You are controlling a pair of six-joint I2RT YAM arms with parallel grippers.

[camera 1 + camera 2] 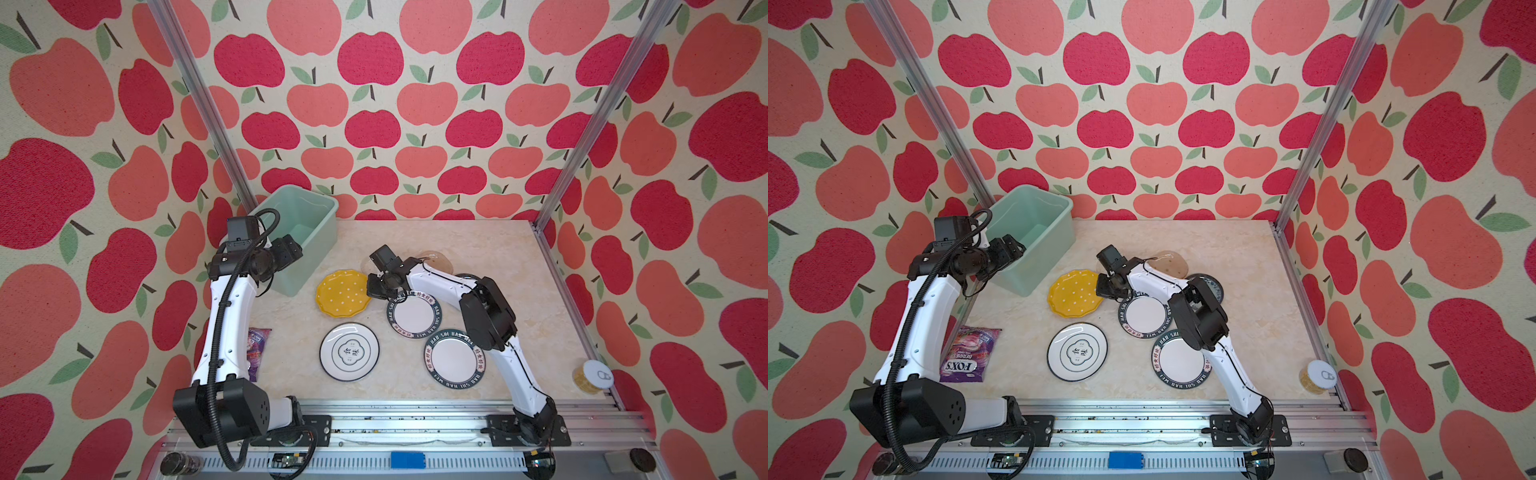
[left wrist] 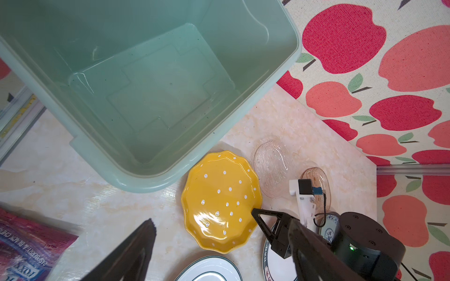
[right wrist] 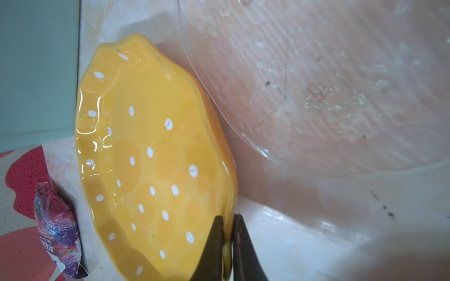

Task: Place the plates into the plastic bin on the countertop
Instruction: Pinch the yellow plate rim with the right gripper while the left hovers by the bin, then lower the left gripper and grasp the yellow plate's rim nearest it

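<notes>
My right claw point(image 3: 229, 219) is pinched shut on the rim of the yellow plate point(image 3: 146, 158). Only the right wrist view shows this well, with one finger inside the rim and one outside. In both top views the claw hides that spot. I cannot tell if the plate is off the counter point(image 1: 478, 241).

The yellow plate is near the middle of the counter, just beside the green bin point(image 1: 318, 257). The bin stands in the far left corner.

My left claw point(image 1: 296, 248) hangs over the near side of the bin. The left wrist view shows its fingers point(image 2: 136, 248) wide apart with nothing held. That view also looks down to the bin's floor.

The left wrist view shows the clear plate point(image 2: 270, 160), brown glass plate point(image 2: 314, 175) and blue plate point(image 2: 330, 226). In the top views my right arm covers much of them.

Only the top views show the whole white plate with a sign point(image 1: 349, 352), near the front edge. In a top view the sweets bag point(image 1: 969, 353) shows fully, by the left edge.
</notes>
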